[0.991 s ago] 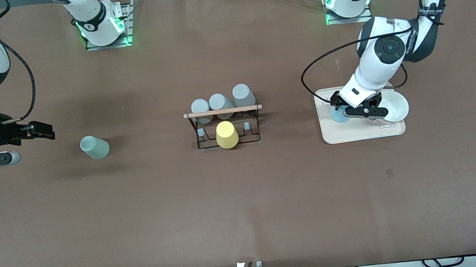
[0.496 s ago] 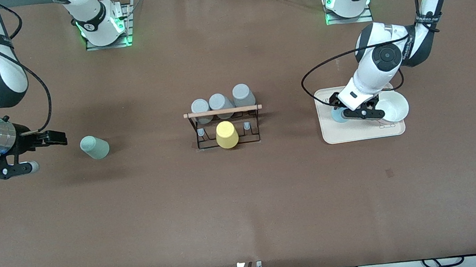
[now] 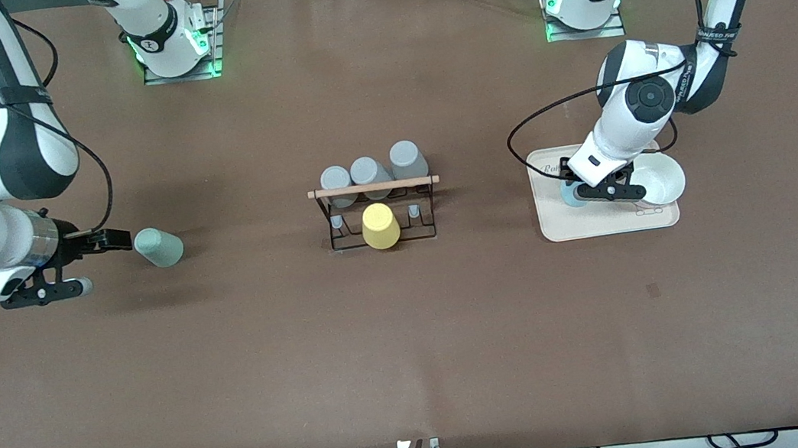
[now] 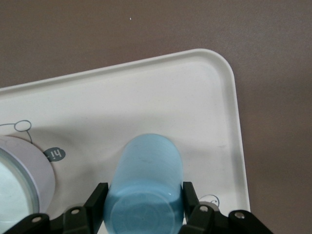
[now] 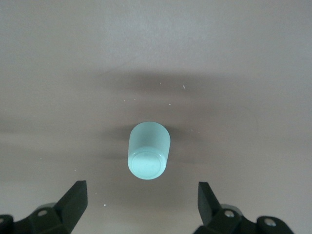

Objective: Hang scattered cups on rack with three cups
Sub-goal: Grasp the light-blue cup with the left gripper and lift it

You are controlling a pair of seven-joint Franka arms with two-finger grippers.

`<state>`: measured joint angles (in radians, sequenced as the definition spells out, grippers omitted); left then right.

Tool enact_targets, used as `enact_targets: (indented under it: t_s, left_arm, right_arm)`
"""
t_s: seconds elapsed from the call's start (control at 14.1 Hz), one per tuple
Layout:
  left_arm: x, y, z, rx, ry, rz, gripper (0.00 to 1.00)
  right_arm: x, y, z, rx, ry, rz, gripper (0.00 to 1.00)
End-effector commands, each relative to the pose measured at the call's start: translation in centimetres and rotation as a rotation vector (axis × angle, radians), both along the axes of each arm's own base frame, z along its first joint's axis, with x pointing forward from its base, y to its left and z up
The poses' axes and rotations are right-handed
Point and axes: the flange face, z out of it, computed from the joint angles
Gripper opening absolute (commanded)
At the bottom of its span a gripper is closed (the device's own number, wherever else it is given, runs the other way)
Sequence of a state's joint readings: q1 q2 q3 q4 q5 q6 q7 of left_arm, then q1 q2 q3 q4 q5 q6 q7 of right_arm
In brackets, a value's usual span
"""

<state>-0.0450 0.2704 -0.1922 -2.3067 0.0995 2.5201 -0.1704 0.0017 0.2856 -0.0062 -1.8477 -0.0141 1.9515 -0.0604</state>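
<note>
Lying at the front view's left, the mint cup (image 3: pixel 158 247) is approached from above by the right gripper (image 3: pixel 110 241), fingers spread wide. At right, the blue cup (image 3: pixel 569 195) on the beige tray (image 3: pixel 603 224) is clamped by the left gripper (image 3: pixel 579 189). The rack (image 3: pixel 377 211) stands at centre.
</note>
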Motion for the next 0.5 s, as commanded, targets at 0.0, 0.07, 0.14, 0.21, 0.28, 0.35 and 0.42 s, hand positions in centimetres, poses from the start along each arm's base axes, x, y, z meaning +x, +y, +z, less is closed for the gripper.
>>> enact_targets:
  t_s: [0.0,0.07,0.14,0.21,0.28,0.35,0.42]
  left_arm:
    - [0.4,0.0,1.7,0.007,-0.040,-0.012,0.40]
    - [0.9,0.1,3.3,0.006,-0.071,-0.012,0.38]
    - [1.5,0.0,4.8,0.004,-0.098,-0.009,0.37]
    - [2.4,-0.1,6.6,0.008,-0.112,-0.006,0.37]
    - [3.5,-0.5,8.6,0.018,-0.098,-0.007,0.37]
    - [4.9,-1.5,11.0,0.027,-0.087,-0.009,0.38]
    - [6.0,-3.6,13.4,0.031,-0.069,-0.029,0.38]
  right_arm:
    - [-1.6,0.1,-2.4,0.001,-0.004,0.002,1.00]
    - [-1.9,-0.2,-3.2,0.002,-0.013,-0.006,1.00]
    - [-1.9,-0.2,-3.7,-0.001,-0.019,-0.023,1.00]
    - [-1.9,0.0,-4.5,-0.004,-0.012,-0.036,1.00]
    - [-1.8,-0.1,-5.2,-0.005,-0.009,-0.042,1.00]
    - [-1.7,-0.1,-5.6,-0.004,-0.017,-0.042,1.00]
    - [-1.7,-0.3,-6.5,-0.005,-0.011,-0.045,1.00]
